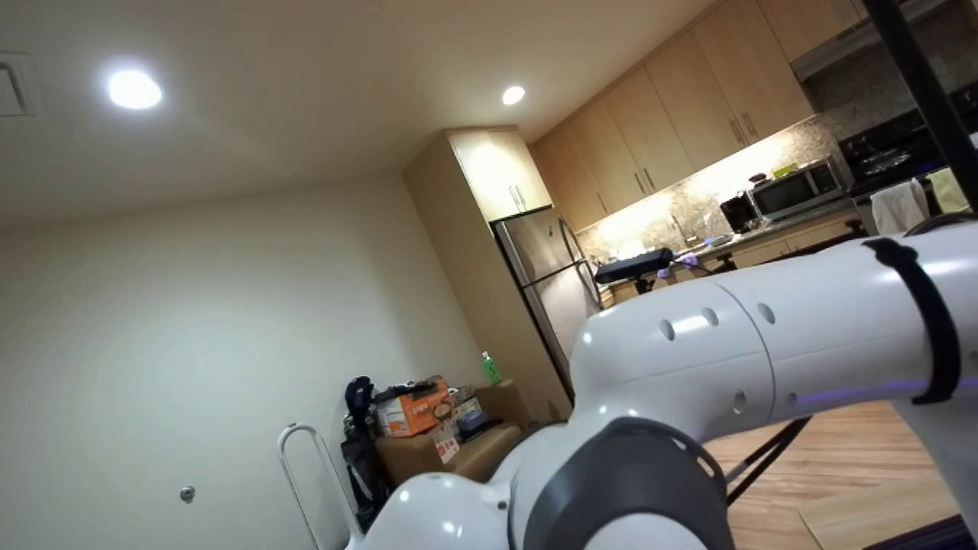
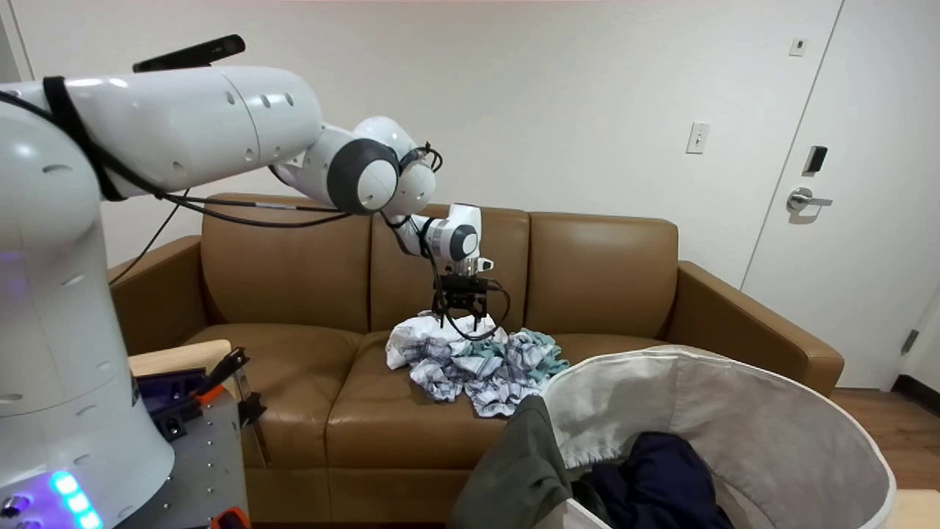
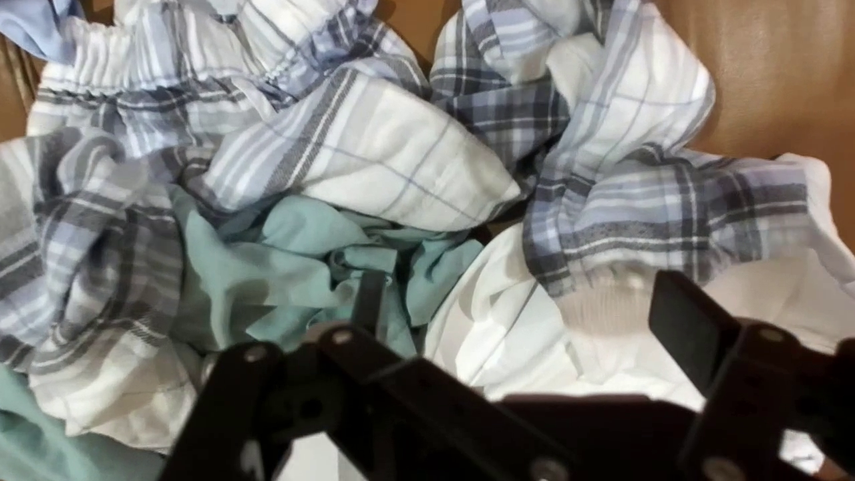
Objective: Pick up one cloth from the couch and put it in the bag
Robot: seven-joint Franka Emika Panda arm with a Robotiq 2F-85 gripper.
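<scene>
A crumpled heap of cloths lies on the brown couch (image 2: 279, 382). It holds a white cloth (image 2: 405, 341), plaid cloth (image 2: 499, 393) and teal cloth (image 2: 549, 361). My gripper (image 2: 460, 322) is open, pointing down over the white part at the back of the heap. In the wrist view the gripper's (image 3: 520, 284) fingers stand wide apart over white cloth (image 3: 494, 334), with teal cloth (image 3: 287, 267) by the left finger and plaid cloth (image 3: 401, 153) ahead. Whether the fingertips touch cloth I cannot tell. The pale fabric bag (image 2: 778, 419) stands open in front of the couch.
A navy cloth (image 2: 661, 485) lies inside the bag, and a grey-green cloth (image 2: 518, 463) hangs over its near left rim. The couch backrest (image 2: 602, 272) rises behind the gripper. A cable (image 2: 508, 301) loops beside the gripper. Boxes (image 1: 451, 428) stand by a wall.
</scene>
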